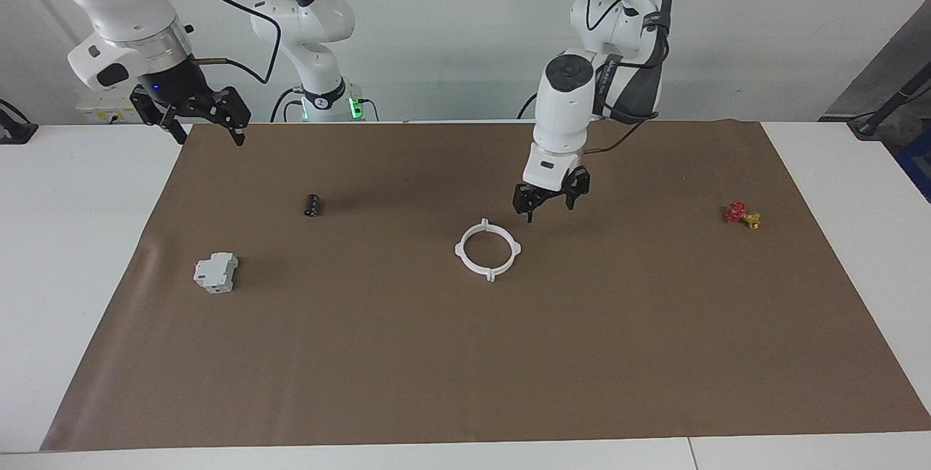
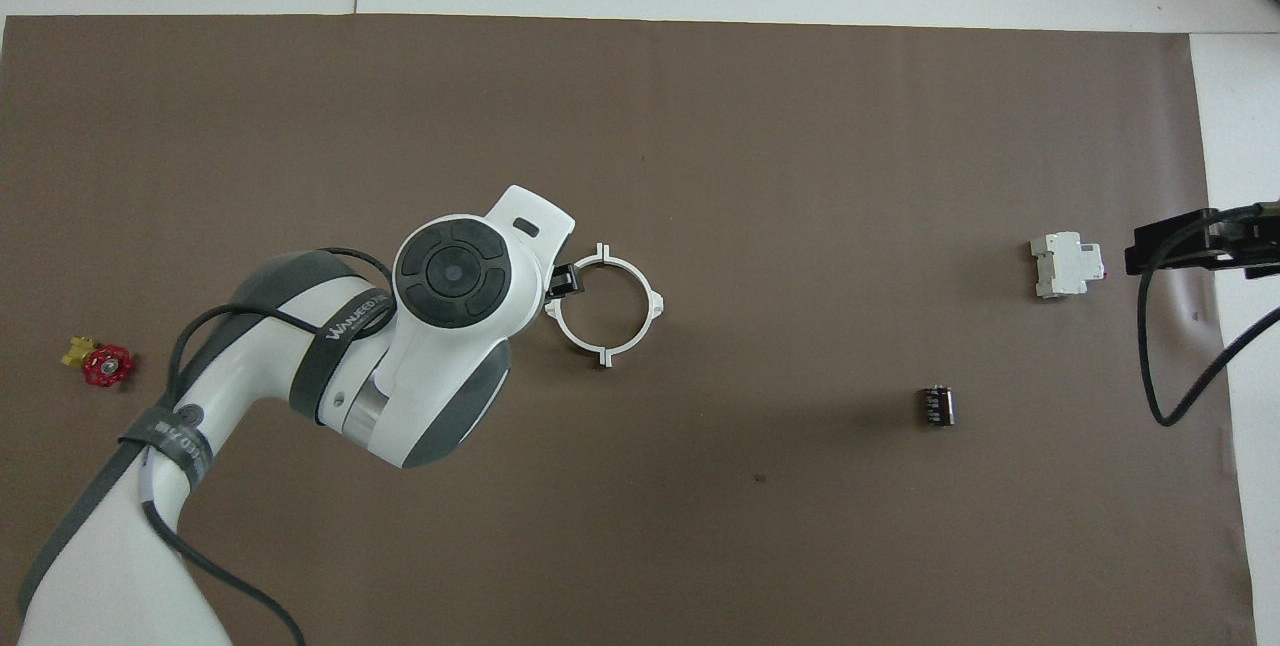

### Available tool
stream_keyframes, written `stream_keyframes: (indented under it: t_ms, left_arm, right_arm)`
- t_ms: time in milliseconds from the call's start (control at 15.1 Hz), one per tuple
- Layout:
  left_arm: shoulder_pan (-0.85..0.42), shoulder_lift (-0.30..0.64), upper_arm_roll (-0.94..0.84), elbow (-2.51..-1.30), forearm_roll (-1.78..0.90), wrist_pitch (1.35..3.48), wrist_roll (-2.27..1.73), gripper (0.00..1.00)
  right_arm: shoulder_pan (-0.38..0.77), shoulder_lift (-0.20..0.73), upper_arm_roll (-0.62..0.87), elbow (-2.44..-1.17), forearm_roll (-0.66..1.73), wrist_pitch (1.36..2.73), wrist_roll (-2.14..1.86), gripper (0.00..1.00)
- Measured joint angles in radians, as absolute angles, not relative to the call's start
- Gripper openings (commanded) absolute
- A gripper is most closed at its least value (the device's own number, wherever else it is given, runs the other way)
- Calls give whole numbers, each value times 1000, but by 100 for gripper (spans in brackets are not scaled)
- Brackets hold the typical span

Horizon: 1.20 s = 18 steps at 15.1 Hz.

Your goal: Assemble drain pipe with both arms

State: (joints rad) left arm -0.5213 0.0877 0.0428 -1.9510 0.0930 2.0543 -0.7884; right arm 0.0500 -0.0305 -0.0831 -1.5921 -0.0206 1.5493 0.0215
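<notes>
Lying mid-table as one closed ring, the drain pipe [image 1: 488, 249] appears assembled; left gripper [image 1: 550, 199] hangs spread and empty beside it, right gripper [image 1: 195, 115] waits spread over the table's edge.

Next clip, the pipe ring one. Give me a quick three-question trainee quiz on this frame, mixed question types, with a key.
1. True or false: the drain pipe lies on the mat as one closed ring.
2. Which gripper hangs just above the mat beside the ring? A) left gripper B) right gripper
3. Fill in: the grey block lies toward the ____ arm's end of the table.

Key: 1 true; 2 A; 3 right.
</notes>
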Motion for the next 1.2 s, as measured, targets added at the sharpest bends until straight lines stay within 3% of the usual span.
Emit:
stream_keyframes:
  t_ms: [731,1196]
  left_arm:
    - [-79,-42,52,-1950,68,1890,-211,100]
    - [-10,-96,49,-1954,51,1792,-56,100]
  right_arm:
    - [50,-31,-83,-1592,-21,1549,22,100]
    - [50,-31,-83,-1592,-21,1549,22,100]
